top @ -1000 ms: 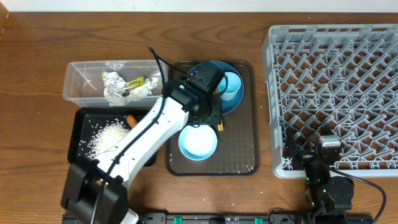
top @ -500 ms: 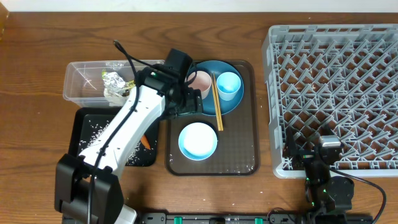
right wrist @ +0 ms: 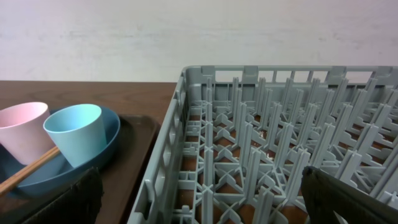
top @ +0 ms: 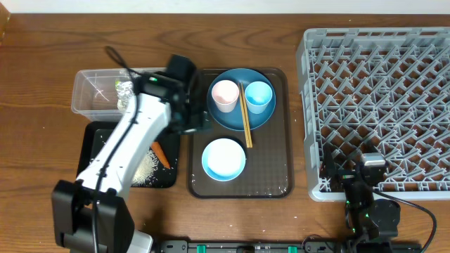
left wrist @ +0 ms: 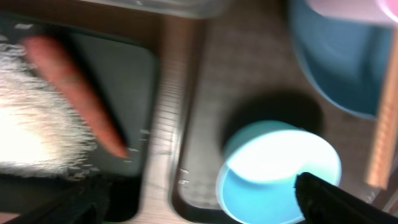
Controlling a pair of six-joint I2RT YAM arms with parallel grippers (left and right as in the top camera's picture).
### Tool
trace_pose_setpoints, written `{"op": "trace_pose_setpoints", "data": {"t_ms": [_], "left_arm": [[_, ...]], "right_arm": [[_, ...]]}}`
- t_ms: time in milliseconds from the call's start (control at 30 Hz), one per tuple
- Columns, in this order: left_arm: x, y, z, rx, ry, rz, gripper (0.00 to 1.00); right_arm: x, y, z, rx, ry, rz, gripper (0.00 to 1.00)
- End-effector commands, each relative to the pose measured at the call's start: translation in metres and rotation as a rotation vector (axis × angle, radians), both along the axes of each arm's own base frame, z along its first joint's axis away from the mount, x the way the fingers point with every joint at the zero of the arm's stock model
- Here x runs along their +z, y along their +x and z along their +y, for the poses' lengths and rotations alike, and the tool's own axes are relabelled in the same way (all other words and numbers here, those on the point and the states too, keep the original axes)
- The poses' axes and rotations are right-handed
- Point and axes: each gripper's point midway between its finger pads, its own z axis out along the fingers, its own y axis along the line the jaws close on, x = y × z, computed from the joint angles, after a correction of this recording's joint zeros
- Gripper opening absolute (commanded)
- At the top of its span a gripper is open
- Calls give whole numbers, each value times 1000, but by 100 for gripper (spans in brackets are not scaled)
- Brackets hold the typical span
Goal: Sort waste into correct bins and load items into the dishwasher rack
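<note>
Here the left gripper (top: 190, 112) hangs between the clear tub (top: 81, 91) and the brown tray (top: 274, 176), its fingers (left wrist: 329, 196) spread wide with nothing between them. The waste that shows lies sorted: foil wrapper (top: 125, 90) in the clear tub, carrot (left wrist: 81, 93) and rice (left wrist: 31, 137) in the black tub (top: 95, 140). The tissue cannot be made out.

On the tray, the blue plate (top: 221, 119) carries the pink cup (top: 225, 95) and light blue cup (top: 258, 95), both upright. The chopsticks (top: 245, 119) lie across the plate's rim, and the bowl (top: 223, 159) sits just beside the plate. The rack (top: 306, 126) stands close by to the right with no item showing in it. The right gripper (right wrist: 202, 186), likewise spread and empty, sits at the rack's near edge.

Loading appears not yet begun, and several hazards follow.
- A finger lowered toward either cup may nudge the chopsticks, which could roll off the plate.
- The plate cannot be lifted safely while it is loaded, since the cups would tip.
- The bowl's smooth curved wall may slip from a shallow pinch.
- A low sweep over the tray's raised edge may shift the whole tray.
</note>
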Motion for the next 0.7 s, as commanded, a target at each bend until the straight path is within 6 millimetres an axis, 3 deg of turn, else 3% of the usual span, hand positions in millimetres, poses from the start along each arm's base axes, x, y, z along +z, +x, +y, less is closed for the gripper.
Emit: {"op": "trace_pose_setpoints", "data": {"t_ms": [0, 467, 667], "left_arm": [[7, 6, 22, 37, 34, -28, 99], [7, 7, 28, 55, 35, -28, 100], [7, 7, 28, 55, 35, -28, 100]], "right_arm": [[0, 0, 2, 7, -1, 0, 99], [1, 0, 3, 12, 26, -5, 99], [12, -8, 26, 141, 128, 24, 99]]}}
